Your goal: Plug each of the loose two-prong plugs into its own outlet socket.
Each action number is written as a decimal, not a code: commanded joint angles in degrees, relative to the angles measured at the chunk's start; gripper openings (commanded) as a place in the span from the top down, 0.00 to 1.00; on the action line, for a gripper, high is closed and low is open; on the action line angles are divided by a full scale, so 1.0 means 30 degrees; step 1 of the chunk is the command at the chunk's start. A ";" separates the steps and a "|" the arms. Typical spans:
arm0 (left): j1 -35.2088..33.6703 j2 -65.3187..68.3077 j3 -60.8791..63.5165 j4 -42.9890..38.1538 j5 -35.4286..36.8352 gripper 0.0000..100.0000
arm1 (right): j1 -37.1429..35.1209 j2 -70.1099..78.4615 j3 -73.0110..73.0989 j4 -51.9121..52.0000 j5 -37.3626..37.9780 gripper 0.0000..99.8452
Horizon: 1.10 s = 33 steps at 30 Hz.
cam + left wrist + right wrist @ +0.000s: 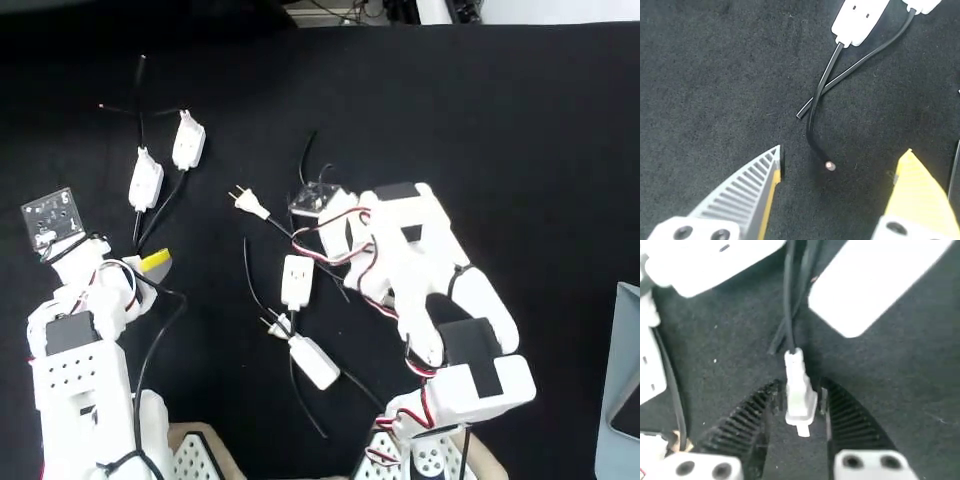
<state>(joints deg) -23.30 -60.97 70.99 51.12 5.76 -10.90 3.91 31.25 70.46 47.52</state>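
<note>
One plug (801, 399) in play right now: not yet gripped, between the dark fingers of the right gripper (799, 389), lying on the cloth (900, 390) at mid-table. Runs lengthwise along the gripper's own line, cable (788, 305) leading straight out away from the wrist, blunt end tucked back toward it. Can't make out the prongs, so can't call which end would meet a socket, and by this read the coming push hinges on exactly that. Flanked farther out by two white blocks (875, 285), probably sockets, one either side of the cable.

Widening out: socket (297, 280) at mid-table, just left of the right arm (410, 240), long axis near-to-far. Looks the closest home for a plug.

Second plug (250, 203) loose on the cloth, far-left of that socket, prongs aimed far-left, nearer the right arm than the left.

Further left, left gripper (844, 150) spread wide, grey and yellow fingers well apart, nothing between them but a bare cable end (829, 165). Just beyond it on the far side, pair of sockets (146, 180) side by side, cables trailing back toward that gripper.
</note>
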 commanded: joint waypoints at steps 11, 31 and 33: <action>-0.0103 -0.0234 -0.0103 -0.0352 -0.0059 0.65 | 0.0557 -0.0864 0.0571 0.0059 0.2081 0.88; 0.0015 -0.0234 -0.0278 -0.0322 -0.0059 0.65 | 0.0498 -0.6960 0.1099 0.1172 0.2051 0.99; 0.0044 -0.0264 -0.0484 -0.0293 -0.0059 0.65 | 0.0498 -0.9070 0.1099 0.1758 0.1114 0.99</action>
<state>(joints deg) -23.30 -60.97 70.99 51.03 5.76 -9.85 -10.77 35.03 72.22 53.67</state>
